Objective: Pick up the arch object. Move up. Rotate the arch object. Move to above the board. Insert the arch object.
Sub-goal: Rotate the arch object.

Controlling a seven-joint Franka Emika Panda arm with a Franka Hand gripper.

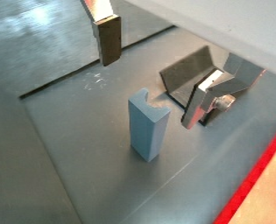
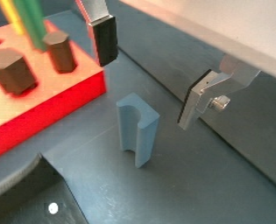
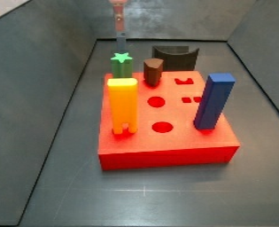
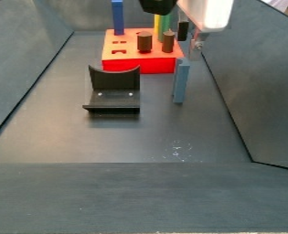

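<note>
Nearest the side camera is bare counter, then the fixture, and at about 3 o'clock from it the arch block stands on end, a tall blue-grey piece with the hollow running down one side. The hand hangs over it with its fingers spread wide, gripping nothing, and both wrist views show the block in the gap below with daylight on either side. My worry is that the block is tall and narrow, so if one finger clips it on the way down or closes first, it probably tips or skids toward the fixture. A grab too near the top could also let it swing during the rotate. Further back at 12 o'clock, the board is crowded with pegs, so the insert looks tight.
</note>
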